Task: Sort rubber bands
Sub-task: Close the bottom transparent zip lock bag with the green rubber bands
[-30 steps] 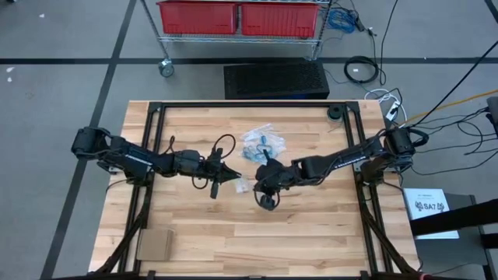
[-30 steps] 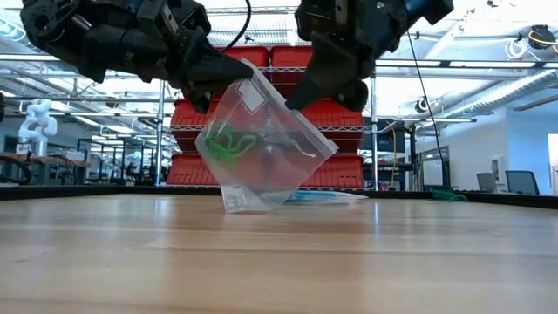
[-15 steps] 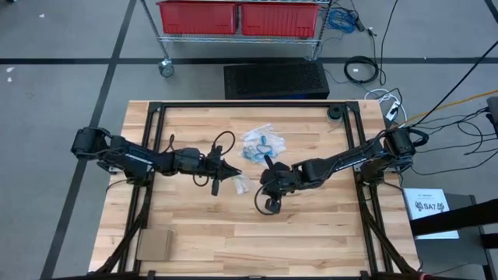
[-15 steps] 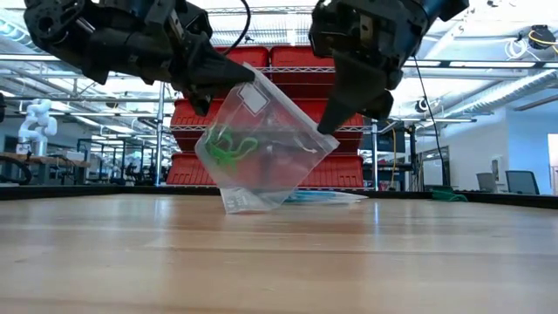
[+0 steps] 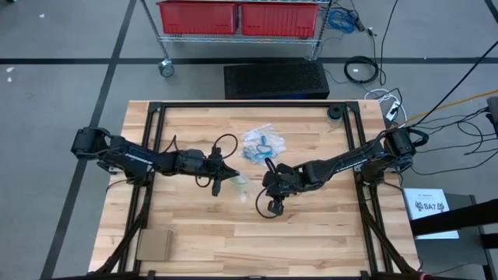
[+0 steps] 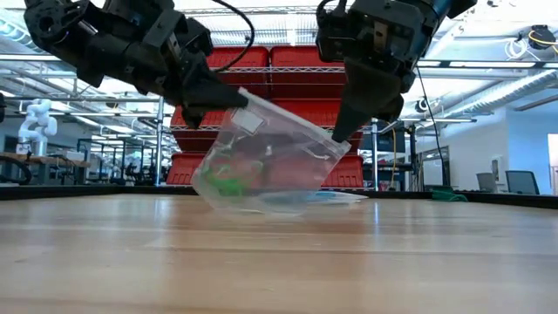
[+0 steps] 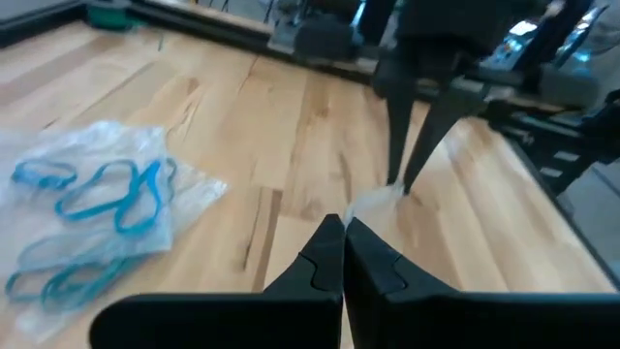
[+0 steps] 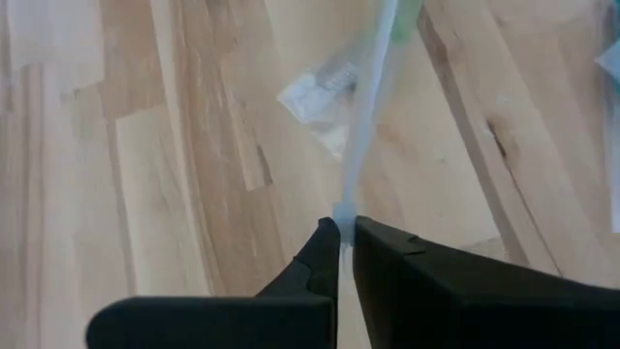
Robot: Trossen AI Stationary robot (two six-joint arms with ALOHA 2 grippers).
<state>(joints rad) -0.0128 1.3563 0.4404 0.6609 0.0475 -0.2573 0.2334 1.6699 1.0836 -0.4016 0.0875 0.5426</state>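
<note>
A clear plastic bag (image 6: 266, 161) with green rubber bands (image 6: 228, 183) inside hangs between my two grippers over the middle of the table; in the low view its lower end seems to rest on the wood. My left gripper (image 6: 234, 100) (image 5: 231, 177) is shut on one end of the bag's top edge. My right gripper (image 6: 340, 135) (image 5: 265, 180) is shut on the other end. More clear bags with blue rubber bands (image 5: 262, 144) (image 7: 97, 204) lie flat on the table just beyond. My left gripper pinches the bag's top edge at its left end (image 7: 371, 202) between the two fingertips. It comes from the table's left, nearly level. The edge runs taut from it to the other gripper. My right gripper pinches the other end of the top edge (image 8: 345, 208) between its fingertips, slanting down from the table's right. The film stretches away from it in a taut strip (image 8: 366, 116). The bag hangs tilted below, this end lower.
A flat brown cardboard piece (image 5: 154, 245) lies at the near left corner and a small black object (image 5: 335, 113) at the far right corner. Black frame rails (image 5: 148, 148) run along the table's sides. Red bins (image 5: 237, 17) stand on a cart beyond the far edge.
My right gripper has tipped further downward, sunk and gone a little toward the near edge, away from my left gripper, still shut on the bag. The bag's top edge has been drawn out longer and flatter. The bag has tilted over and sits lower on the table.
</note>
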